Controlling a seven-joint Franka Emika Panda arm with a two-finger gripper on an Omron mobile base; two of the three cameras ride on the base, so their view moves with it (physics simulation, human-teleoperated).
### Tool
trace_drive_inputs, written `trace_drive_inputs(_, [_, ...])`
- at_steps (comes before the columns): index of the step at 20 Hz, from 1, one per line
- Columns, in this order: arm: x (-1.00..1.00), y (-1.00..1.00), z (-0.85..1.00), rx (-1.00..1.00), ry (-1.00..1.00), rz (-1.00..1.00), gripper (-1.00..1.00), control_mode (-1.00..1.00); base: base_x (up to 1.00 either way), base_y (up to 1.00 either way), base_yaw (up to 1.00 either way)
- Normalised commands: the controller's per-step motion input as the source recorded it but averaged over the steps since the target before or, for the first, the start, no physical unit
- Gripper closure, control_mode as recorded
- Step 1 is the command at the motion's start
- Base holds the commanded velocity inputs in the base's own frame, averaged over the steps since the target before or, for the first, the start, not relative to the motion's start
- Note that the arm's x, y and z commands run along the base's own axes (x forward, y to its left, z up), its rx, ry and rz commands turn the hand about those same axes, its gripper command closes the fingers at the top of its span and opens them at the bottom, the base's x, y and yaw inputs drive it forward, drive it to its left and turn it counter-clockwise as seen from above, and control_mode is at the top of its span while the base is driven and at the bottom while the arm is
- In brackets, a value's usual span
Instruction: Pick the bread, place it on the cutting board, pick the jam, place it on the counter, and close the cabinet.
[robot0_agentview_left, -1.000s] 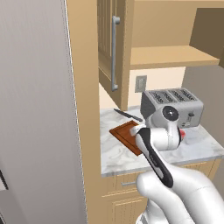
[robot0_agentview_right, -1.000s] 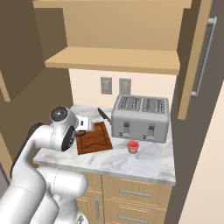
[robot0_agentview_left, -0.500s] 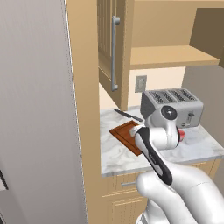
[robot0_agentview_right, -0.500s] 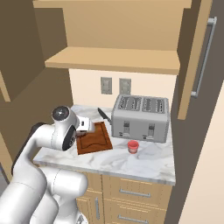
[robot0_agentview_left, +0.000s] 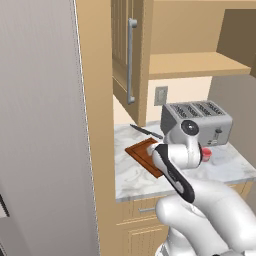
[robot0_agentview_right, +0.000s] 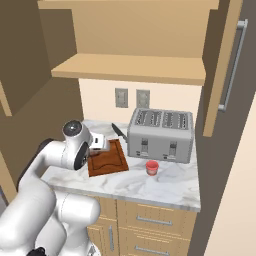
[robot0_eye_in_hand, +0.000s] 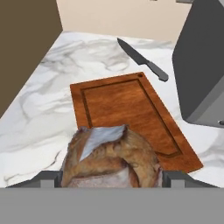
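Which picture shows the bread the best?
The hand view: the bread sits big and close between the gripper's fingers, above the cutting board. In the two base views the arm hides it.

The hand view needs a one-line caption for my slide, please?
End effector holding the bread above the cutting board, knife beyond.

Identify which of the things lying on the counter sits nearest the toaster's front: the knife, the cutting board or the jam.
The jam: the small red jar stands just before the toaster. The cutting board and knife lie off to its side.
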Motion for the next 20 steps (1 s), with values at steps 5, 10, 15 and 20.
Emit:
trace_drive_inputs(5, [0.16,0.00,-0.24,0.00,0.00,0.00,1.00,-1.00,0.00,0.00,0.00])
trace_drive_inputs(10, [0.20,0.00,-0.24,0.00,0.00,0.00,1.00,-1.00,0.00,0.00,0.00])
trace_drive_inputs(15, [0.22,0.00,-0.24,-0.01,0.00,0.00,1.00,-1.00,0.00,0.00,0.00])
trace_drive_inputs(20, [0.19,0.00,-0.23,0.00,0.00,0.00,1.00,-1.00,0.00,0.00,0.00])
